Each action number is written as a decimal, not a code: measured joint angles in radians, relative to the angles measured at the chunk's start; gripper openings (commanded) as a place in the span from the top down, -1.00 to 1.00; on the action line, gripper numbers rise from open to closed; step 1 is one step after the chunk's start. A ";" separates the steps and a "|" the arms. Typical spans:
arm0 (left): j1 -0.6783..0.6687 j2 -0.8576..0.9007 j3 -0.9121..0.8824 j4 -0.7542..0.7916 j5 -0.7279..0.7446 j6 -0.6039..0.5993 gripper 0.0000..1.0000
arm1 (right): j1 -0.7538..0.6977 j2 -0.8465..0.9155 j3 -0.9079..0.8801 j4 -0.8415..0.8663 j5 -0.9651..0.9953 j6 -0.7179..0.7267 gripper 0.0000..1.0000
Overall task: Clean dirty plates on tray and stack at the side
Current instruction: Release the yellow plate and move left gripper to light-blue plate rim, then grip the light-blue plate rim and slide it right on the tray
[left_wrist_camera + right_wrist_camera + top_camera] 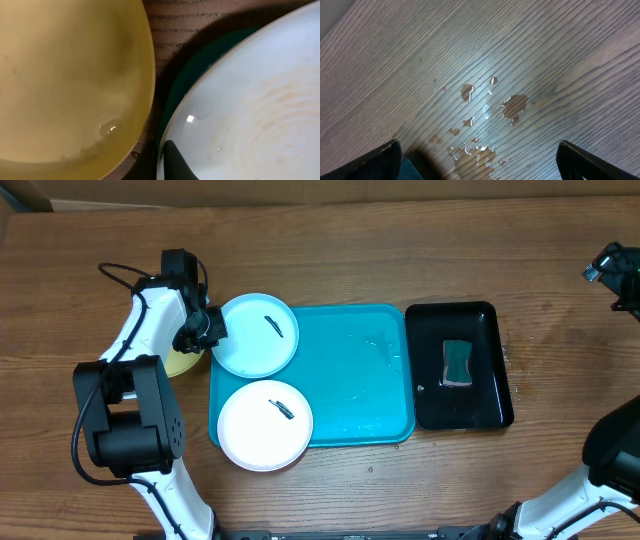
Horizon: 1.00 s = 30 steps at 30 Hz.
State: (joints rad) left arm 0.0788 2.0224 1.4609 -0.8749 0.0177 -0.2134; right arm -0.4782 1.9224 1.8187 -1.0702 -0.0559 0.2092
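The turquoise tray (360, 395) lies mid-table. The pale blue plate (255, 340) with a dark smear overhangs the tray's far-left corner. The white plate (262, 430) with a smear overhangs its near-left corner. The yellow-green plate (180, 363) lies on the table left of the tray, mostly hidden under my left arm. My left gripper (207, 330) is at the pale blue plate's left rim. In the left wrist view one finger (167, 150) lies on that plate's (250, 100) rim, beside the yellow-green plate (65, 75). My right gripper (615, 272) is open and empty (480, 160) over wet wood.
A black tray (490, 405) right of the turquoise tray holds a green sponge (458, 363). Water drops (490, 107) lie on the wood under my right gripper. The table's far edge runs along the top of the overhead view.
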 measured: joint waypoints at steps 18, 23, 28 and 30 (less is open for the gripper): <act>-0.016 0.000 0.000 -0.036 0.250 0.000 0.92 | 0.000 0.000 0.000 0.000 0.000 0.000 -1.00; -0.075 0.000 0.000 -0.037 0.266 -0.001 0.92 | 0.000 0.000 0.000 0.000 0.000 0.000 -1.00; -0.163 0.000 0.000 -0.035 0.272 -0.002 0.92 | 0.000 0.000 0.000 0.000 0.000 0.000 -1.00; -0.195 0.000 0.000 -0.035 0.272 -0.009 0.92 | 0.000 0.000 0.000 0.000 0.000 0.000 -1.00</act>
State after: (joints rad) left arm -0.1165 2.0224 1.4609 -0.9104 0.2893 -0.2226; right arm -0.4782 1.9224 1.8187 -1.0702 -0.0555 0.2092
